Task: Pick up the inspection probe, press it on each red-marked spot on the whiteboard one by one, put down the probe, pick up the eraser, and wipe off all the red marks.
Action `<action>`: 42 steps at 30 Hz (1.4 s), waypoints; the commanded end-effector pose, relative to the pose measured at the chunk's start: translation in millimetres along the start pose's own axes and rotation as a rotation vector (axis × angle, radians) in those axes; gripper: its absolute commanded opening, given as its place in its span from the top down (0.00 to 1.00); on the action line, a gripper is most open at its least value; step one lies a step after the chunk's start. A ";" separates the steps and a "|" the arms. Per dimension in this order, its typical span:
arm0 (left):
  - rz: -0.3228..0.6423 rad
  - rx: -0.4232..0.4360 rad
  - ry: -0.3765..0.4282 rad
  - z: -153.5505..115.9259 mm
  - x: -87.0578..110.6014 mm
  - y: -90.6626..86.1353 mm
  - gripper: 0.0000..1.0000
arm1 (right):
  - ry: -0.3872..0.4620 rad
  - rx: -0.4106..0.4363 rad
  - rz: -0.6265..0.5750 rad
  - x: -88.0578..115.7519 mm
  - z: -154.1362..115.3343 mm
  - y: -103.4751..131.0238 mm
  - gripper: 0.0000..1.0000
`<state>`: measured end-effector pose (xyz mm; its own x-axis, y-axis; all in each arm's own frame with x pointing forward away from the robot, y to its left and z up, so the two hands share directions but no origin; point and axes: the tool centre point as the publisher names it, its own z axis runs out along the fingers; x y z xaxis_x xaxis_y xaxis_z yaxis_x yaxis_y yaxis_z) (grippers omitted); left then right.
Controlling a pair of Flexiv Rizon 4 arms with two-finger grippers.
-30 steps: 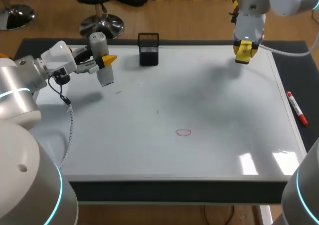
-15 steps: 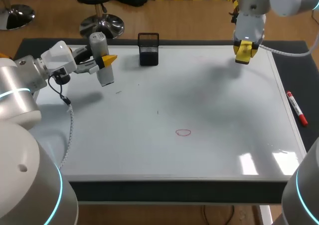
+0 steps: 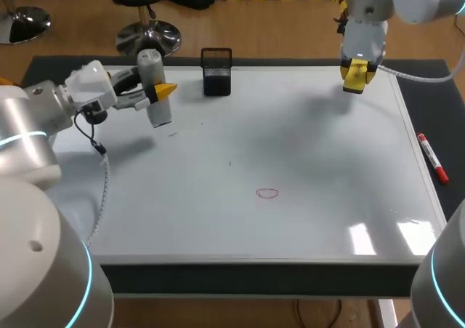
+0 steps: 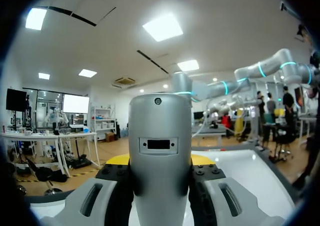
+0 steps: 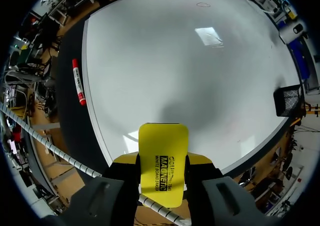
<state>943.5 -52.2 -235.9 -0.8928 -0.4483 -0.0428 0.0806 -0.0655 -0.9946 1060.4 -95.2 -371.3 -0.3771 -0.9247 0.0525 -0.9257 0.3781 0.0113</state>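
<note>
Our left claw [image 3: 161, 92] is clenching the grey inspection probe [image 3: 154, 88], holding it above the whiteboard [image 3: 305, 146] toward its far left corner, near the 1 black mesh holder [image 3: 216, 71] at the far edge. Our right claw [image 3: 354, 77] is grasping the yellow eraser [image 5: 163, 156] over the far right corner. We are counting 1 red mark [image 3: 267, 193] sitting in open board toward the front edge, and 1 red marker [image 3: 431, 158] lying on the dark surface [image 3: 436, 102] just past the right edge.
</note>
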 end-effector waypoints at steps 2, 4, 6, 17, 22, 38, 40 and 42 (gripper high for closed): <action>0.017 -0.011 0.042 6.7 23.9 -9.7 1.00 | 0.004 0.001 -0.002 -0.1 -0.8 -0.8 1.00; 0.020 -0.001 0.069 11.7 36.8 -13.7 1.00 | 0.004 0.001 -0.002 -0.1 -0.8 -0.8 1.00; 0.030 0.014 0.100 18.0 52.5 -18.6 1.00 | 0.004 0.001 -0.002 -0.1 -0.8 -0.8 1.00; 0.042 0.088 0.293 56.8 134.8 -30.0 1.00 | 0.004 0.001 -0.002 -0.1 -0.8 -0.8 1.00; 0.026 0.101 0.383 74.1 164.9 -24.4 1.00 | 0.004 0.001 -0.002 -0.1 -0.8 -0.8 1.00; -0.031 0.113 0.569 126.6 253.8 6.6 1.00 | 0.004 0.001 -0.002 -0.1 -0.8 -0.8 1.00; -0.045 0.110 0.581 129.4 261.5 12.3 1.00 | 0.004 0.001 -0.002 -0.1 -0.8 -0.8 1.00; -0.050 0.094 0.587 130.8 266.5 18.5 1.00 | 0.004 0.001 -0.002 -0.1 -0.8 -0.8 1.00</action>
<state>761.3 -276.7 -242.2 -0.9915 0.1117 -0.0668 0.0485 -0.1593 -0.9860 1060.4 -95.1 -371.8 -0.3770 -0.9247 0.0521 -0.9257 0.3780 0.0108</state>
